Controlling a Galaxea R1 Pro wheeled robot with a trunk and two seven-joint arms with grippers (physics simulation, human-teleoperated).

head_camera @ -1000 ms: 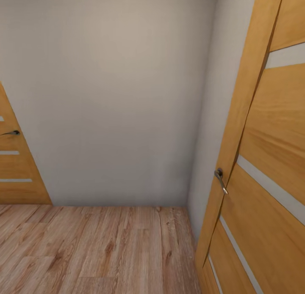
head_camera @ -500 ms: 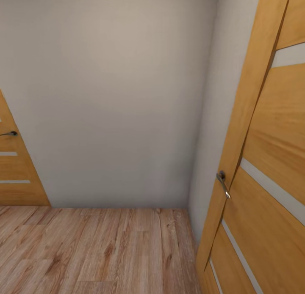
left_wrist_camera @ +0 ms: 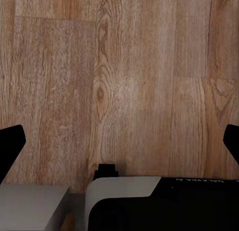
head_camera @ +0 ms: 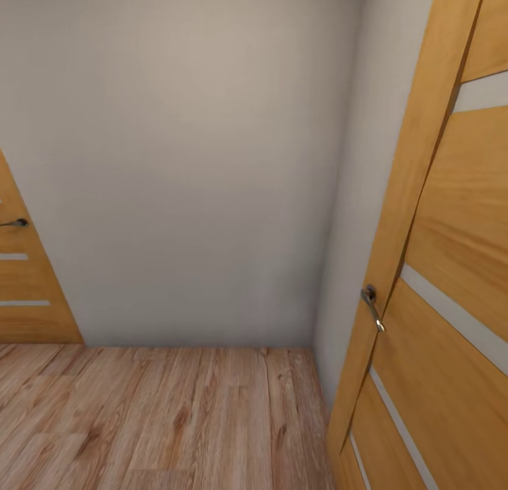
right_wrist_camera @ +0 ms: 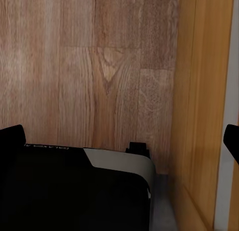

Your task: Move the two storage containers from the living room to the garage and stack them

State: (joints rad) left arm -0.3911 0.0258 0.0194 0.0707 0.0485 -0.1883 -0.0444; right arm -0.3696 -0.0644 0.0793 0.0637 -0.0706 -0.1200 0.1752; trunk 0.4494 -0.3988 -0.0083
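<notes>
Head view: pale grey wall [head_camera: 183,158] ahead, light wood plank floor [head_camera: 162,412] below; wood-panelled door [head_camera: 437,278] at right with metal handle [head_camera: 372,307]; second panelled door [head_camera: 21,285] at far left.

Left wrist view: left end effector [left_wrist_camera: 119,144] released, fingertips spread wide over planks, robot base [left_wrist_camera: 164,203] beneath.

Right wrist view: right end effector [right_wrist_camera: 122,141] released over planks, just beside the door.

A light wood plank floor [head_camera: 162,412] runs up to a pale grey wall [head_camera: 183,158]. A wooden door [head_camera: 437,278] stands at its right edge, another door [head_camera: 25,292] at the left. Beneath both wrist cameras the same planks [left_wrist_camera: 124,81] show, with the robot's base [right_wrist_camera: 74,191] on them.
</notes>
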